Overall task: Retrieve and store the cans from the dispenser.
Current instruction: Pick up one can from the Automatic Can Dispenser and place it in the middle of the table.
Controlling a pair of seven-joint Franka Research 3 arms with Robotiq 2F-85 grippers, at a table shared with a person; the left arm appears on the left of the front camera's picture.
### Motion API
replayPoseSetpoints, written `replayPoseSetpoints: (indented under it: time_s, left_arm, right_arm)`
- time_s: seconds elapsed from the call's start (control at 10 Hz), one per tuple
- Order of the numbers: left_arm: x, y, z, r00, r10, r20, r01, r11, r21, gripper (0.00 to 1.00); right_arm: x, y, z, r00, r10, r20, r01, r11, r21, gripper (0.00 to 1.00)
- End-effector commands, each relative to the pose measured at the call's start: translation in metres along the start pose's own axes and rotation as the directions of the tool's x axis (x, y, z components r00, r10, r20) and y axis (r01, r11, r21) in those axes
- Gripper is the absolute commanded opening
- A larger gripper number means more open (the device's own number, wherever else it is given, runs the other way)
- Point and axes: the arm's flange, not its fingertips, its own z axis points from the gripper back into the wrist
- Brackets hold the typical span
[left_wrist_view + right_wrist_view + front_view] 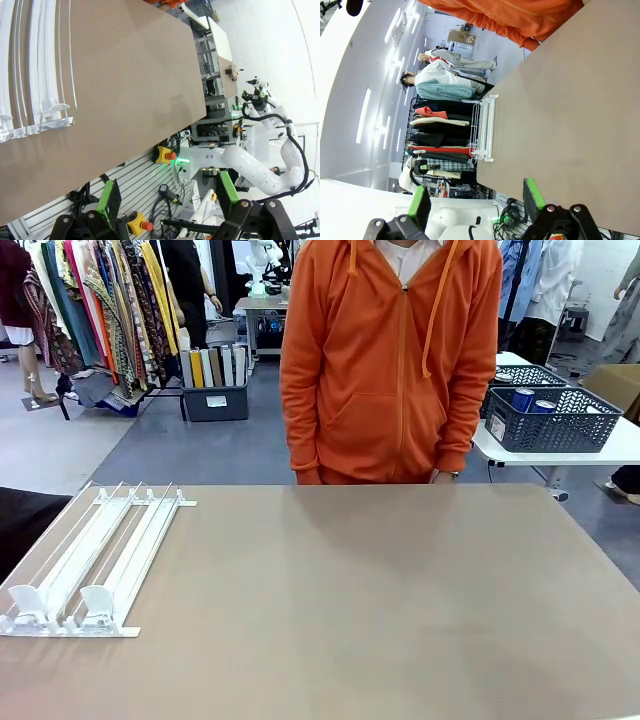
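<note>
Dispenser (pixel 95 560) flat on counter (pixel 380 600), left side, lanes bare (no cans there). Left gripper (pixel 167 197) spread wide, right gripper (pixel 476 197) too. Better wait for cans, then reach gently.

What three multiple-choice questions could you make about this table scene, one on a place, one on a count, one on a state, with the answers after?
1. Where on the table does the dispenser lie?
A. near the robot's left edge
B. in the middle
C. by the person

2. How many lanes does the dispenser have?
A. one
B. two
C. four

3. How does the left gripper stand?
A. shut on a can
B. shut with nothing in it
C. open

Answers: 1 A, the front view shows the rack along the left edge. 2 B, two curved stops end two lanes. 3 C, its green-padded fingers stand wide apart with nothing between them.
</note>
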Motion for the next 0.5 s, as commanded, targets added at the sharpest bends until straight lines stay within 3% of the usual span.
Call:
replayPoseSetpoints:
  time_s: [0.0, 0.4]
  left_arm:
    - [0.0014, -0.0005, -0.0006, 1.0, -0.018, 0.005, 0.018, 1.0, -0.02, 1.0]
    - [0.0014, -0.0005, -0.0006, 1.0, -0.018, 0.005, 0.018, 1.0, -0.02, 1.0]
  right_arm:
    - [0.0028, 0.004, -0.0014, 1.0, 0.009, 0.015, -0.01, 1.0, 0.025, 1.0]
    - [0.0028, 0.004, -0.0014, 1.0, 0.009, 0.015, -0.01, 1.0, 0.025, 1.0]
